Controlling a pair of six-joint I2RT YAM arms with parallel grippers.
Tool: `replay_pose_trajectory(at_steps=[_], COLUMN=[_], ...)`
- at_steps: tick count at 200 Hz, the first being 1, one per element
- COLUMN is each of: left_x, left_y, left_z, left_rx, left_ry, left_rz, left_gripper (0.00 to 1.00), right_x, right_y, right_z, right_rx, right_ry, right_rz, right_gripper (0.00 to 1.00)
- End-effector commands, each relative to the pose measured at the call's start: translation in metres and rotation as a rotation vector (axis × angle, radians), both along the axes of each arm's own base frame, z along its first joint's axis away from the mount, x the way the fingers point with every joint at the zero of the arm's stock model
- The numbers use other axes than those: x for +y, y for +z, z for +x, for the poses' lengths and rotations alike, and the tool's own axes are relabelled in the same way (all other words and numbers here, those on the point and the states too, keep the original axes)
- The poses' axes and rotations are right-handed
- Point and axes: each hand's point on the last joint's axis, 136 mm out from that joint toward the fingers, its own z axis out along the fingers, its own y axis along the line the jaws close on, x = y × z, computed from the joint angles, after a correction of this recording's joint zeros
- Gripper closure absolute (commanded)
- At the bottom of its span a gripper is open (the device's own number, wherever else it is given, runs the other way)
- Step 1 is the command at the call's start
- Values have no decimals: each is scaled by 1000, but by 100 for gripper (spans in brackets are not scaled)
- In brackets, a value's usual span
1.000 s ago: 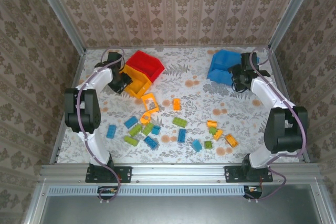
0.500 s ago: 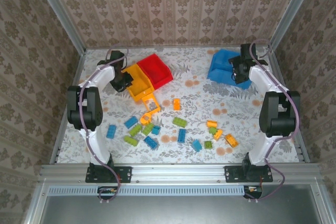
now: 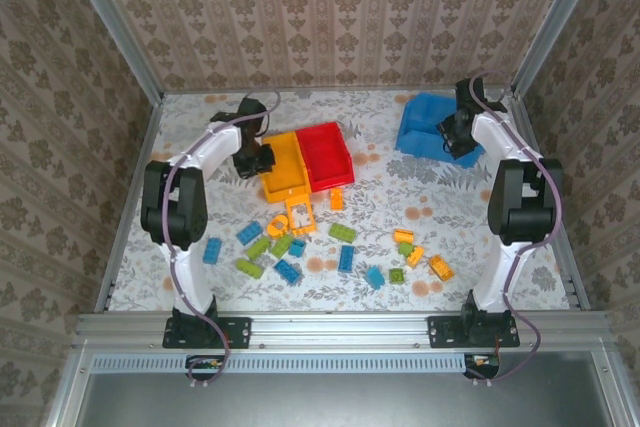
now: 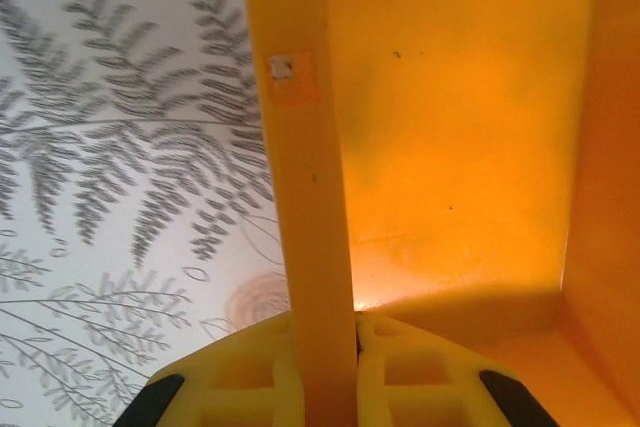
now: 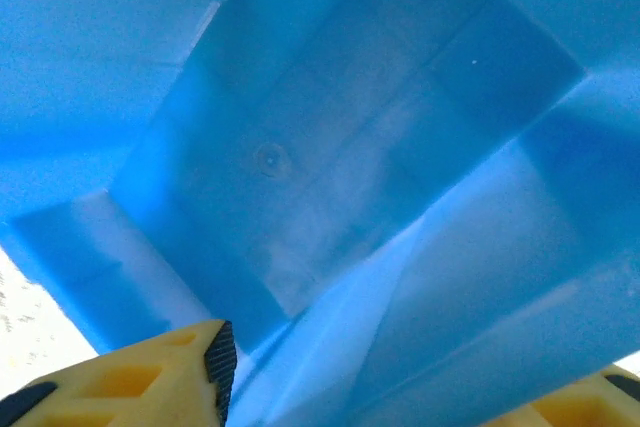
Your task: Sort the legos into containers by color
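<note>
Left gripper [image 3: 256, 159]: closed on the left wall of the yellow-orange bin [image 3: 288, 190], the wall pinched between both pads.
Right gripper [image 3: 457, 137]: fingers astride a wall of the blue bin [image 3: 410, 137]. They are not yet clamped, merely straddling.
Red bin [image 3: 327, 154]: touching the yellow-orange bin, at its 3 o'clock.
Bearing: the legos [image 3: 346, 258] lie at 5 o'clock from my left fingers and 8 o'clock from my right. I judge the left arm nearer.
Bin axis: roughly 12-to-6, with the near end just beside the orange frame piece [image 3: 300, 213].
Bins, count: three.
Legos, count: about six blue, six green, six orange — all loose on the table [image 3: 200, 127].
</note>
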Motion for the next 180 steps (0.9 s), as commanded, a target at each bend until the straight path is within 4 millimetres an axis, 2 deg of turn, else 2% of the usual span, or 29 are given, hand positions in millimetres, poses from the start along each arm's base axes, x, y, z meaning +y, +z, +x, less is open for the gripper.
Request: replay_pose_trajectory(at_steps=[1, 41, 75, 130, 180], left_x=[9, 6, 19, 36, 37], left_y=[-3, 14, 20, 13, 6], left_z=[-6, 9, 24, 49, 52], left_rx=[36, -17, -22, -26, -18], left_ry=[-50, -91, -124, -194, -233], left_rz=[80, 91, 124, 90, 103], left_gripper=[100, 100, 100, 100, 100], right_x=[-6, -4, 9, 73, 112], right_y=[-6, 4, 12, 13, 11], right_z=[-18, -28, -31, -15, 12], right_rx=[90, 121, 105, 54, 41], right_ry=[66, 250, 434, 866, 1015], right_rz=[-67, -189, -250, -278, -241], right_gripper=[53, 73, 79, 80, 78])
